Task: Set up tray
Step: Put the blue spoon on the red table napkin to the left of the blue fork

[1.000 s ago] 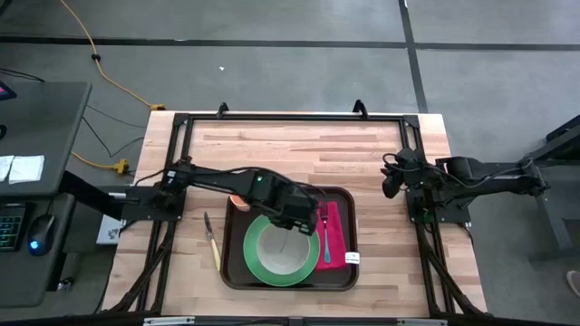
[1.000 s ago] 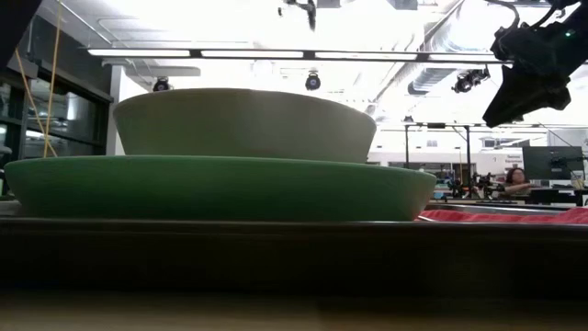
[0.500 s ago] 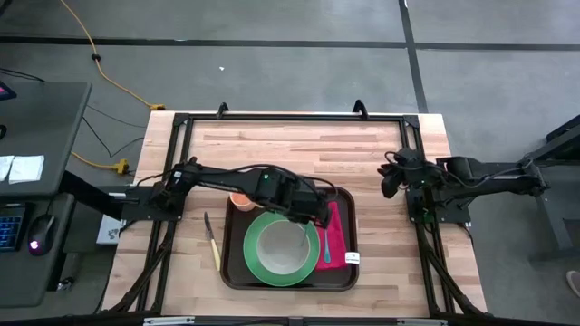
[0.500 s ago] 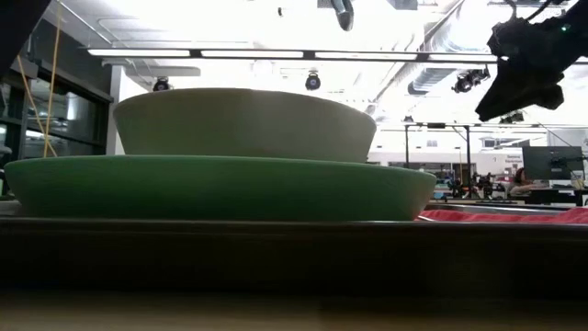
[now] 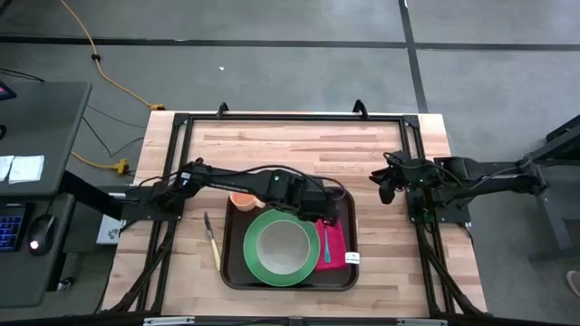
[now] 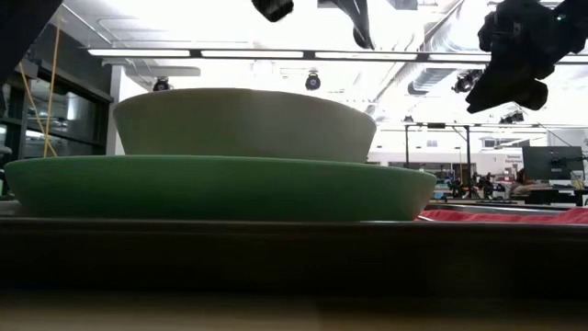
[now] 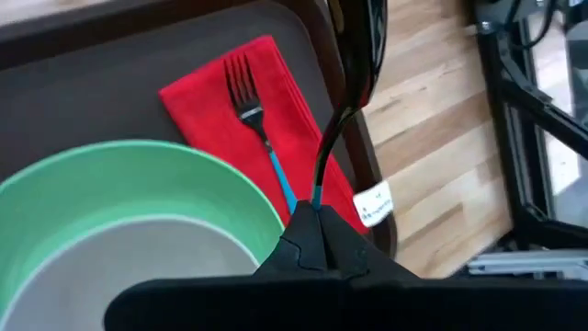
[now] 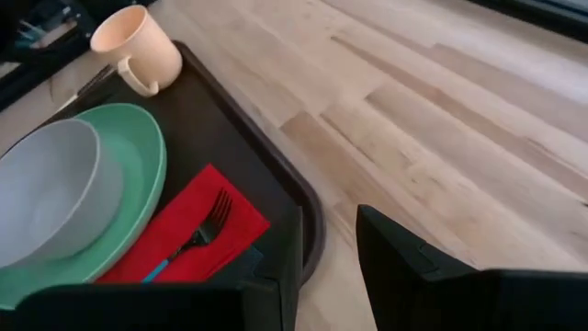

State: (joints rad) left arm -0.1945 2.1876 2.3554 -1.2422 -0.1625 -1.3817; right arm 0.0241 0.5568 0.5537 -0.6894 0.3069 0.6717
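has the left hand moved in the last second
Yes. The left hand, shut on a spoon, moved off the green plate to the right, now over the red napkin.

so on the wooden table (image 5: pixel 299 145) there's a green plate (image 5: pixel 256 263) with a pale grey bowl (image 5: pixel 283 245) sitting in the middle of it. right beside the plate lies a red napkin (image 5: pixel 333 237) with a fork (image 7: pixel 253 119) on top, dark tines and a blue handle, and a little white tag (image 7: pixel 372 204) at the napkin's corner. a peach mug (image 8: pixel 140 48) stands near the plate's far edge. a knife (image 5: pixel 211 239) with a pale handle lies on the bare wood, off to one side. beyond the table: yellow cable (image 5: pixel 98 65) on the grey floor, plus a desk (image 5: pixel 36 136) with a keyboard (image 5: pixel 9 225) and mouse (image 5: pixel 36 244).
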